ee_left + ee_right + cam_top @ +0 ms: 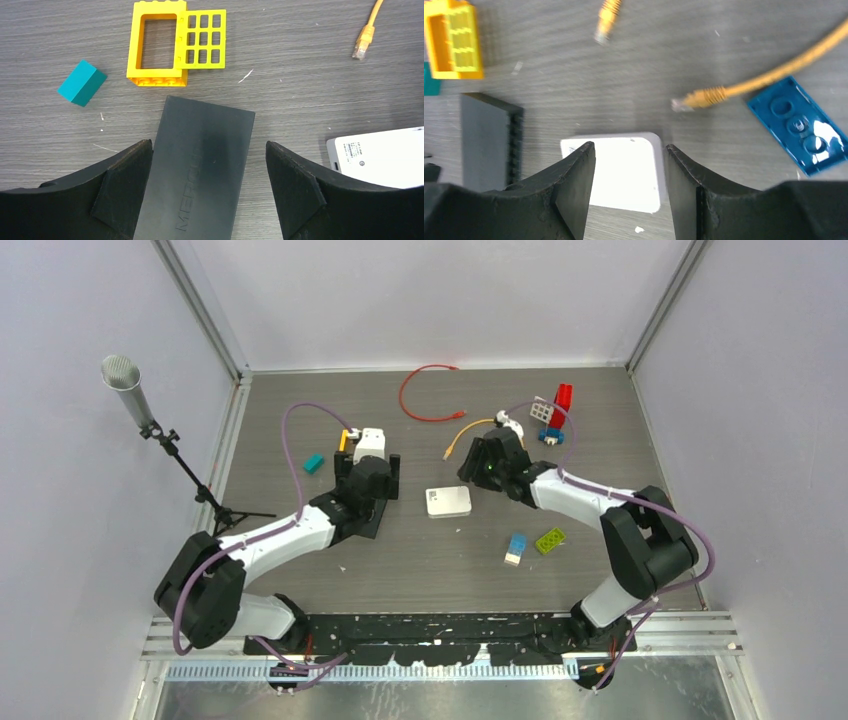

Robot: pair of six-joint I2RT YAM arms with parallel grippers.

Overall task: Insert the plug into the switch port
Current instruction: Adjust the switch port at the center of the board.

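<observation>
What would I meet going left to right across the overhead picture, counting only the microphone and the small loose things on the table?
Microphone → teal block → white box → blue-and-white block → green brick. Things that overlap these sideways are left out.
</observation>
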